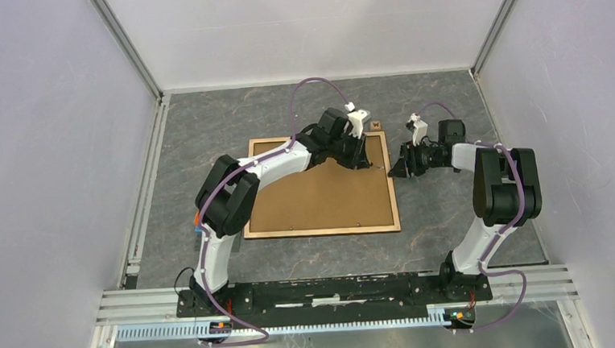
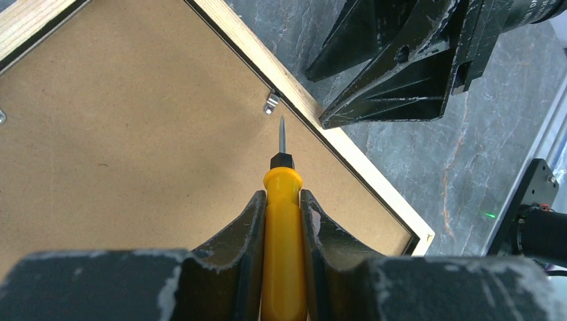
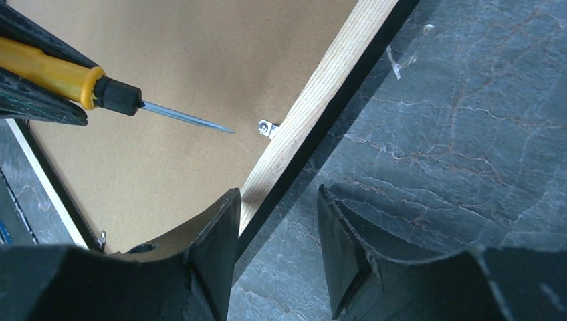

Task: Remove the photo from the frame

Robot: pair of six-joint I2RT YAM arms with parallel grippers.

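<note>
The frame (image 1: 322, 197) lies face down on the table, its brown fibreboard back up, edged in light wood. The photo is hidden under the backing. My left gripper (image 1: 361, 156) is shut on a yellow-handled screwdriver (image 2: 283, 227). Its metal tip points at a small metal clip (image 2: 271, 103) at the frame's right edge, a short gap from it. The clip also shows in the right wrist view (image 3: 267, 128), with the screwdriver (image 3: 73, 77) at the left. My right gripper (image 1: 398, 167) is open and empty, just right of the frame's right edge (image 3: 314, 107).
A small brown piece (image 1: 375, 125) lies on the grey marbled table beyond the frame's far right corner. Another clip (image 3: 101, 237) sits on the frame's near edge. White walls enclose the table; a metal rail (image 1: 335, 289) runs along the front.
</note>
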